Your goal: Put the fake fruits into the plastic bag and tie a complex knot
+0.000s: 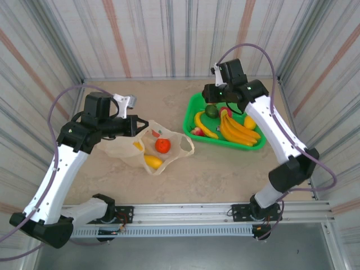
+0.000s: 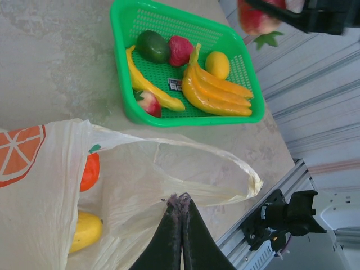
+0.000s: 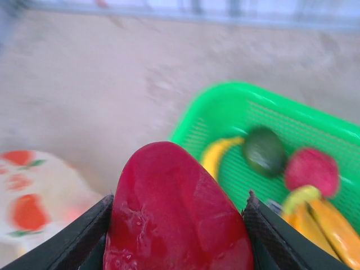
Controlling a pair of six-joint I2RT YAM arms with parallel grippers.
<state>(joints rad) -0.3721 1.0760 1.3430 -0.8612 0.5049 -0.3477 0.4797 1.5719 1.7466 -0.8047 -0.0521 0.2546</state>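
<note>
The plastic bag point(image 1: 147, 151) lies open on the table with an orange fruit point(image 1: 163, 146) and a yellow fruit point(image 1: 153, 162) inside it. My left gripper point(image 1: 136, 126) is shut and empty above the bag, its jaws pressed together. My right gripper point(image 3: 180, 198) is shut on a red strawberry point(image 3: 177, 219) and hovers over the far left corner of the green basket point(image 1: 194, 106). That strawberry point(image 2: 257, 19) hangs above the basket in the left wrist view. One loop handle point(image 2: 247, 174) of the bag lies spread on the table.
The green basket point(image 2: 121, 34) holds a banana bunch point(image 2: 216, 90), a single banana point(image 2: 147, 84), a dark green fruit point(image 2: 152, 46), a red fruit point(image 2: 180, 49) and a yellow lemon point(image 2: 217, 63). Striped walls close in the table. A metal rail point(image 1: 185, 211) runs along the near edge.
</note>
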